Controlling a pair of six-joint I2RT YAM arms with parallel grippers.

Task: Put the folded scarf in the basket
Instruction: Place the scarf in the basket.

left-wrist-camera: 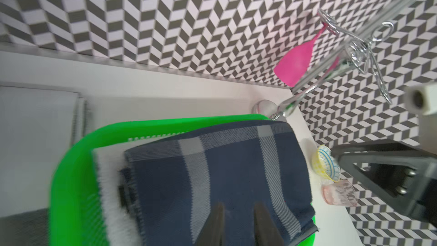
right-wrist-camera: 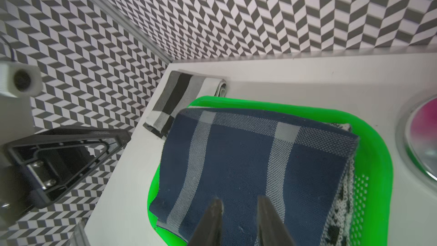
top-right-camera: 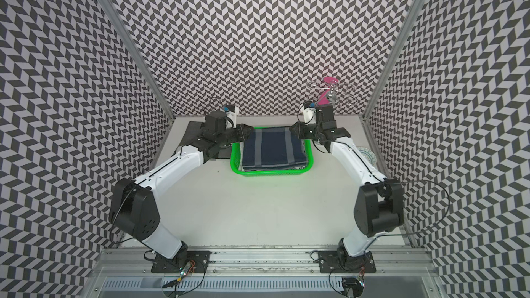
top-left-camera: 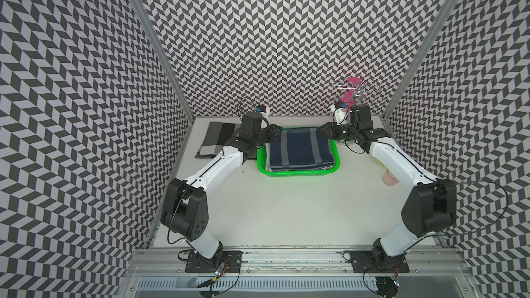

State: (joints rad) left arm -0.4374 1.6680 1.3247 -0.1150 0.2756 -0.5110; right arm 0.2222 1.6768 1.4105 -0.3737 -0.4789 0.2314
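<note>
Nearest, bare white worktop between the two arm bases. Farther in, a bright green basket of perforated plastic, flat on the worktop.

Inside it, the folded scarf: navy with pale grey stripes, lying flat and covering most of the basket floor (stacked layers visible along its near edge in both top views). Rests on a white knit cloth with black motifs, also in the basket.

At the scarf's far left corner, the left pincer; at its far right corner, the right pincer. From the wrist views, left pincer slightly parted over the navy fabric, nothing caught between the tips; right pincer likewise released and gripping nothing. Cannot tell whether either set of tips touches the cloth.

Left of the basket, partly under the left arm, a folded grey-and-black cloth. To the right, near the right arm, a pink ribbed cup and just beside it a small patterned bowl.

Farthest, in the right rear corner, a chrome wire rack with a pink spatula on it.
</note>
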